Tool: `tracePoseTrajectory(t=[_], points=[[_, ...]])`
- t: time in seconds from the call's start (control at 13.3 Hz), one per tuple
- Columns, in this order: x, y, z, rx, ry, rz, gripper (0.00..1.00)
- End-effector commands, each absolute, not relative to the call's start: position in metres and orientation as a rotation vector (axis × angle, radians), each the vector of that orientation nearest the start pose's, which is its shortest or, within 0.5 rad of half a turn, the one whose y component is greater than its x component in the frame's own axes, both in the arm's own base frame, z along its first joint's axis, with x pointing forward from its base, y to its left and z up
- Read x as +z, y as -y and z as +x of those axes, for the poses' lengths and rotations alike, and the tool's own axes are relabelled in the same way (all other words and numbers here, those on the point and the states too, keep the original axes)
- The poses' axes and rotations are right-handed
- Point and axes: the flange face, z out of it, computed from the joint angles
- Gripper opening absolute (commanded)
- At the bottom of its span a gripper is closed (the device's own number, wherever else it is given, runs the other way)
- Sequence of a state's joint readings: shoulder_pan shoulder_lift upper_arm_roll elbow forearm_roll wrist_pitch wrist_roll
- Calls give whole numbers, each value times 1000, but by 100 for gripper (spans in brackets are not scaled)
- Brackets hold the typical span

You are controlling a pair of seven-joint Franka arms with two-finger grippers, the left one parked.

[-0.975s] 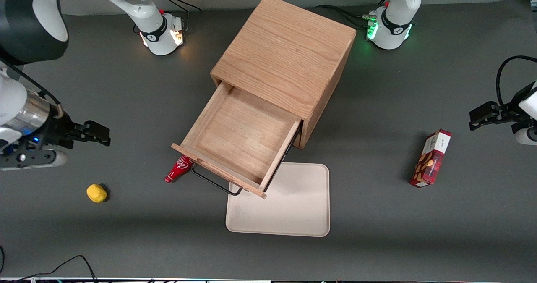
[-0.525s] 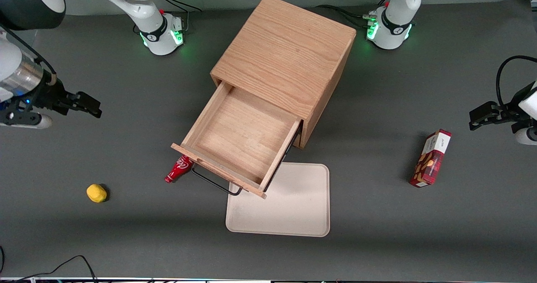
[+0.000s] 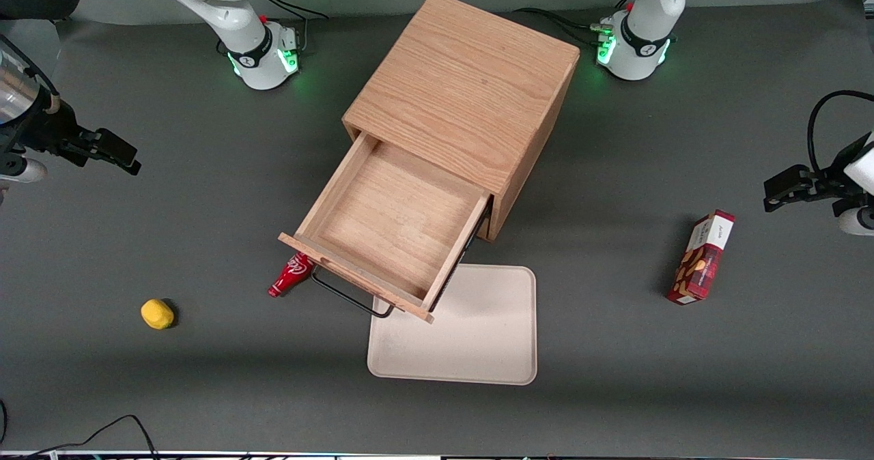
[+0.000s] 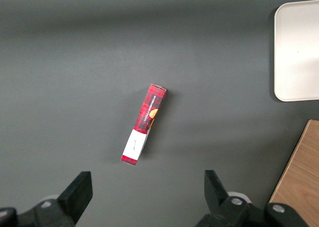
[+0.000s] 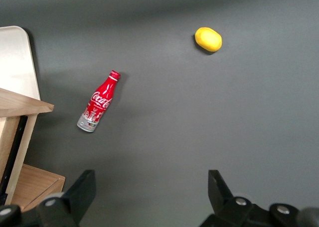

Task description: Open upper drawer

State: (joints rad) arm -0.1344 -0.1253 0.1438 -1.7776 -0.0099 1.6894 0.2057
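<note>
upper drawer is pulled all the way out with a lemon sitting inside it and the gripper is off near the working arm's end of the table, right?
Not quite: the upper drawer is pulled out but holds nothing. The front view shows bare wood inside. The lemon lies on the table, toward the working arm's end. The rest stands: the gripper is off near that end, open, holding nothing.

The right arm's gripper (image 3: 113, 151) hangs raised at the working arm's end, fingers spread wide
</note>
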Motion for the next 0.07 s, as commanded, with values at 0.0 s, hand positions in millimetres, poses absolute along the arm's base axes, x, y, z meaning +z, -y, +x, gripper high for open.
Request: tracePoseTrajectory(t=[0.0], points=[[609,-13,525,-83,-337,-3122,100]])
